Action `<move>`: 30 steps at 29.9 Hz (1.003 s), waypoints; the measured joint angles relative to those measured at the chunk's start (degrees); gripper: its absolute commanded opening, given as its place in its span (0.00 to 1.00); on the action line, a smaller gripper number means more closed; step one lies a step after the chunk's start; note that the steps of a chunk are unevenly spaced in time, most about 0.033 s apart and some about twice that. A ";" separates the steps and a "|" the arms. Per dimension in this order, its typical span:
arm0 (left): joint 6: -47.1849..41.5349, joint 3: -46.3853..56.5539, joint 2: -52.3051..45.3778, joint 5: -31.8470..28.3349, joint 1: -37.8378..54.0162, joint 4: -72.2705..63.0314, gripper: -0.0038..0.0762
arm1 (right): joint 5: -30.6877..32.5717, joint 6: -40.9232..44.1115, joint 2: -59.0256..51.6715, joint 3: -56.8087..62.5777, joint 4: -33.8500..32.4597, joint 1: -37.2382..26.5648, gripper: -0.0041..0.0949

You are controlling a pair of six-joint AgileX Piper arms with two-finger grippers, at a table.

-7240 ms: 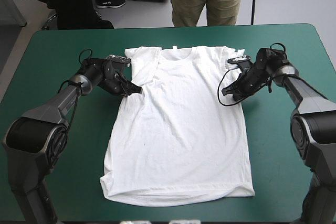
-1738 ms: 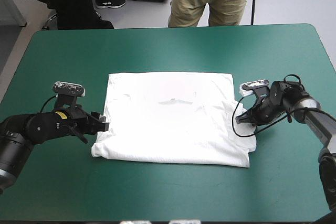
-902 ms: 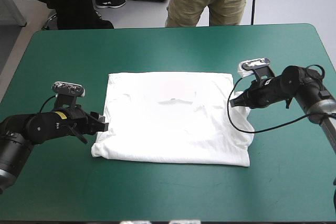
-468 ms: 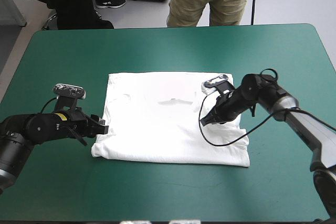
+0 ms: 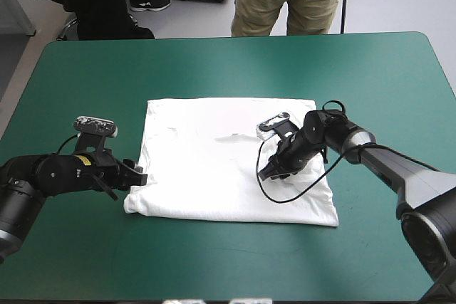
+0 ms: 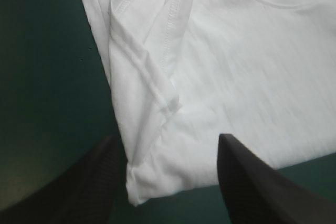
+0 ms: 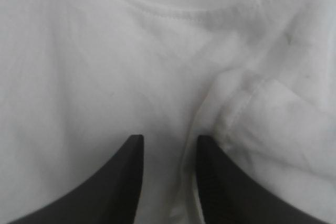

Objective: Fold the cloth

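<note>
The white T-shirt lies folded into a wide rectangle in the middle of the teal-green table, neckline seam showing on its upper layer. My left gripper is held up at the shirt's near left corner. In the left wrist view it stands open, with the layered corner and a hemmed sleeve fold between and ahead of its fingers. My right gripper rests over the shirt's right half. In the right wrist view it is a little open over the cloth, with a folded sleeve hem just beside one finger.
The teal-green cover shows in broad bands all around the shirt, widest at the left and right sides. Nothing else lies on the table.
My right gripper moved from the shirt's right edge inward over the cloth, bringing the sleeve in, and its fingers have parted. The left arm has risen and moved to the shirt's near left corner.
</note>
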 measured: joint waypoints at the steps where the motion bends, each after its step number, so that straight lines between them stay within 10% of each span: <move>1: -0.07 0.00 0.00 0.00 0.00 0.00 0.57 | 0.00 -0.11 -0.48 0.00 -0.05 0.00 0.50; 16: -4.25 5.44 0.00 6.54 0.00 4.11 0.57 | 10.33 5.90 -26.51 3.44 -7.55 -2.37 0.48; 30: -8.80 13.73 0.48 -6.72 0.00 4.16 0.57 | 12.19 10.39 -39.08 15.87 -7.35 -3.51 0.43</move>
